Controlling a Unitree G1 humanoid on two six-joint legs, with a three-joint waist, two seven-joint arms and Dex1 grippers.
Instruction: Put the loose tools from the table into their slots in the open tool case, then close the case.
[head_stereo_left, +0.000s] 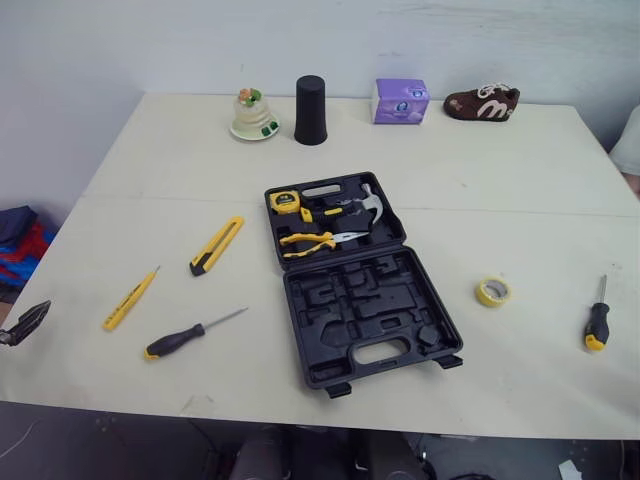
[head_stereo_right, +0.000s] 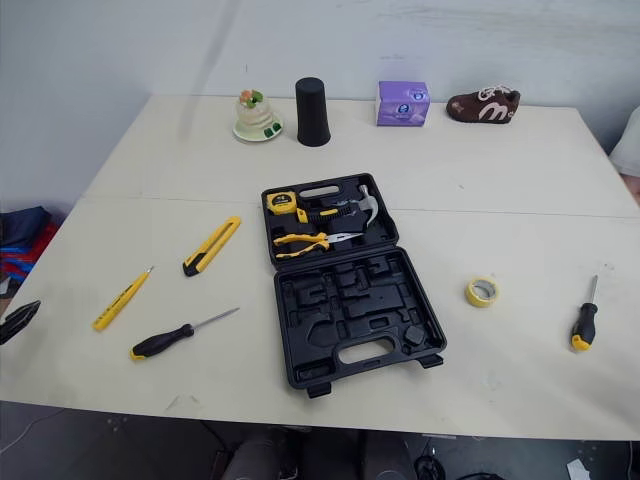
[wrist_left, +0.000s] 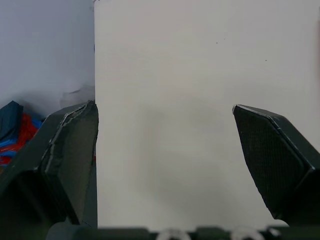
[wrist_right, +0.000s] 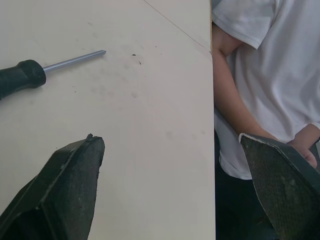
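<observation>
An open black plastic tool case (head_stereo_left: 365, 310) is laid flat at the middle of the cream table (head_stereo_left: 500, 160), handle toward the near edge, so that its moulded slots face upward. The far half is already filled with a yellow tape measure (head_stereo_left: 285, 201), a steel-headed hammer (head_stereo_left: 365, 203) and yellow-handled pliers (head_stereo_left: 312, 242); the slots of the near half are seen empty.

The loose tools are spread on both sides, probably so that each arm can be given its own share. Toward the left edge are set a yellow-and-black utility knife (head_stereo_left: 217, 245), a slim yellow screwdriver (head_stereo_left: 130, 299) and a black-handled screwdriver (head_stereo_left: 190, 335). Toward the right edge are found a yellow tape roll (head_stereo_left: 493, 291) and a black-and-yellow-handled screwdriver (head_stereo_left: 597, 318).

The left gripper (wrist_left: 165, 107) is held at the left edge near the near corner, fingers spread wide and empty. The right gripper (wrist_right: 172, 137) is likewise parted over the right edge, beside that last screwdriver, apparently in readiness for a first pick. A person in a white shirt (wrist_right: 270, 65) is seated just past that edge.
</observation>
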